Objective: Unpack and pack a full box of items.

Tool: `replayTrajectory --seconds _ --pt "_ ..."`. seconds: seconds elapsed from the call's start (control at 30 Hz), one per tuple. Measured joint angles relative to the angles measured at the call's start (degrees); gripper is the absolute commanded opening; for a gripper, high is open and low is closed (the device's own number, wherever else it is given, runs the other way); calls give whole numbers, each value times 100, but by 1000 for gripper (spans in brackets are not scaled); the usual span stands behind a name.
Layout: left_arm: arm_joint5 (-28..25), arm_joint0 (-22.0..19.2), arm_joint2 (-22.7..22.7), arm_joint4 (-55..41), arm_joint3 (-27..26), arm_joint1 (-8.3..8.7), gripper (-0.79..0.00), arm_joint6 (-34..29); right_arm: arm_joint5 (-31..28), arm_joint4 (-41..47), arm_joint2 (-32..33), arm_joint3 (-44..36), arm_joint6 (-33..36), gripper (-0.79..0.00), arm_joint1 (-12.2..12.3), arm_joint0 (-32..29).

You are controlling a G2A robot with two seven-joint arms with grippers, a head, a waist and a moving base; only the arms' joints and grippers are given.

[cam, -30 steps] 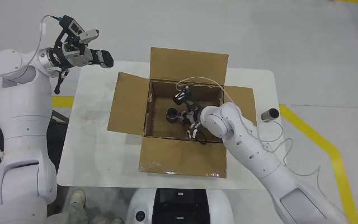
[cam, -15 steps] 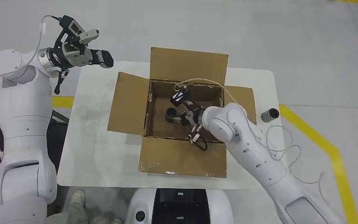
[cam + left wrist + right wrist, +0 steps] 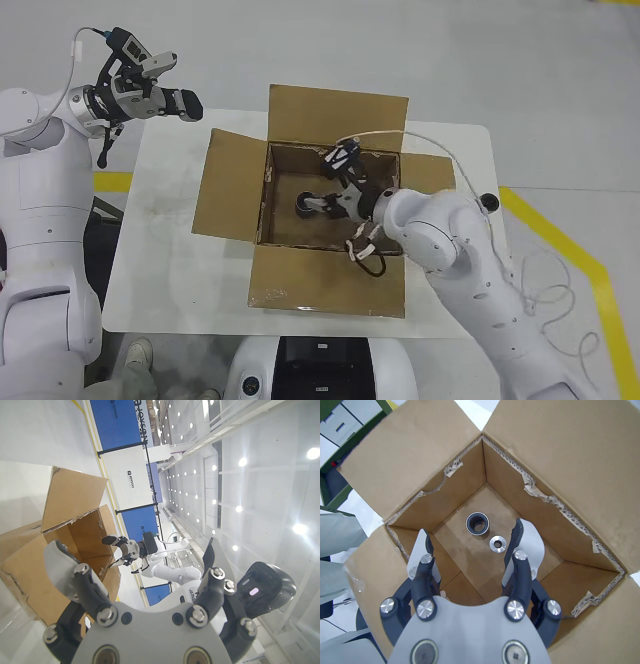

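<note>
An open cardboard box stands in the middle of the white table. On its floor lie a black ring with a metal rim and a smaller silver ring, side by side. My right gripper hangs open over the box mouth, above the two rings, holding nothing; in the top view the right gripper sits beside the black ring. My left gripper is open and empty, held high past the table's far left corner, well away from the box.
A small dark cylinder stands on the table to the right of the box, partly hidden by the right arm. The box's four flaps are folded outward, with torn edges. A white cable loops from the right wrist over the box.
The right arm's wrist and elbow have swung to the right and the gripper has lifted well up, still over the rings. The left arm has not moved.
</note>
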Motion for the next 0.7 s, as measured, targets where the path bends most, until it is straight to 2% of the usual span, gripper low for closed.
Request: replayTrajectory --seconds 0.17,0.37,0.7 --pt "0 0 0 0 0 0 0 0 66 81 353 -247 -3 -99 58 -154" --pt "0 0 0 0 0 0 0 0 46 211 928 -566 17 -102 151 -379" --pt "0 0 0 0 0 0 0 0 -96 390 2117 -1141 -40 -52 333 -1073"
